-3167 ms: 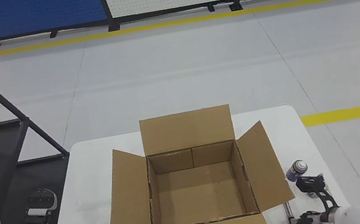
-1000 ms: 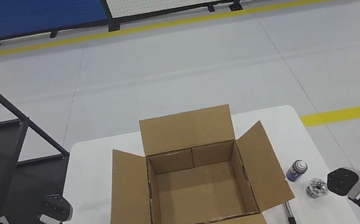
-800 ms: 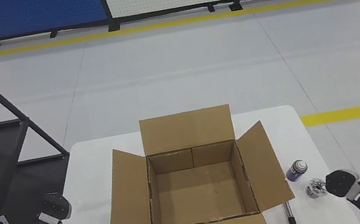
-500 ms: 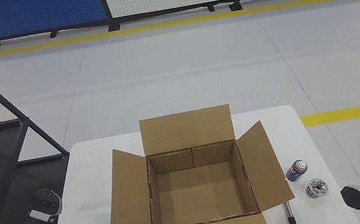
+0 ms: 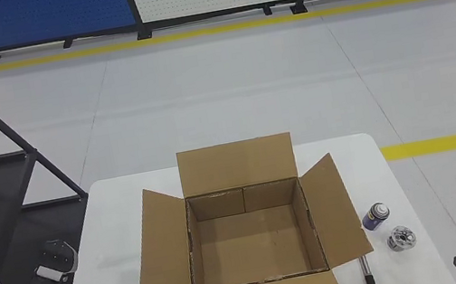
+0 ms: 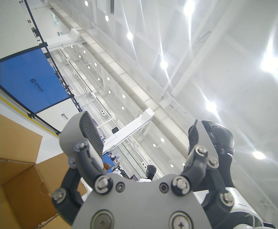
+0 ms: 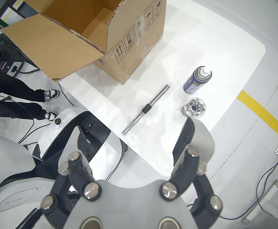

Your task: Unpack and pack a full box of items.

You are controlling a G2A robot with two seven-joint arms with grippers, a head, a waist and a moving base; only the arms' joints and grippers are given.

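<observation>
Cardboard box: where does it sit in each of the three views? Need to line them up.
Top view: box in the middle of the white table, flaps open, empty.
Left wrist view: a box flap and inner corner beside the open left claw.
Right wrist view: box beyond the metal rod from the open right claw.
Shared landmark: blue panel links top and left wrist; spray can links top and right wrist.

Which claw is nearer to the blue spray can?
Right. The right claw hangs open off the table edge on the spray can side. The left claw sits beyond the cardboard box, off the opposite edge, pointing upward.
</observation>
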